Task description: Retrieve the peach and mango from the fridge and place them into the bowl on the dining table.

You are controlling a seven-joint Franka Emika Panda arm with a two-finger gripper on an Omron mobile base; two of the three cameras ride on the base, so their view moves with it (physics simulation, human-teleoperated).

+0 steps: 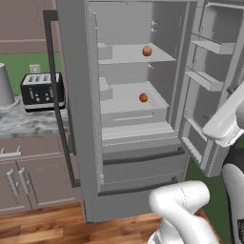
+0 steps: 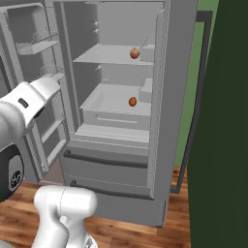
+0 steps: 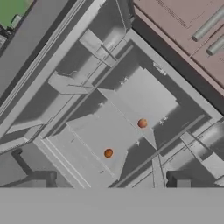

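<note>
Inside the open fridge [image 1: 86,143], two fruits on separate shelves.

Left of it, a toaster [image 1: 42,89] sits on the counter [image 1: 24,124]. On the upper shelf lies a reddish-orange fruit [image 1: 147,51]; on the shelf below, above the crisper drawer, a deeper orange fruit [image 1: 143,97]. Which is peach and which mango cannot be told. Both doors stand wide. The gripper's jaws are spread fully, holding nothing, well back from both fruits.

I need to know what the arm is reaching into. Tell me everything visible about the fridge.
The fridge is tall and grey, with both upper doors swung open and a long dark handle on one. Its pale interior has two shelves, each bearing one small orange-red fruit, and empty door racks. Two closed drawers sit below. It stands on the wooden floor beside brown cabinets.
</note>
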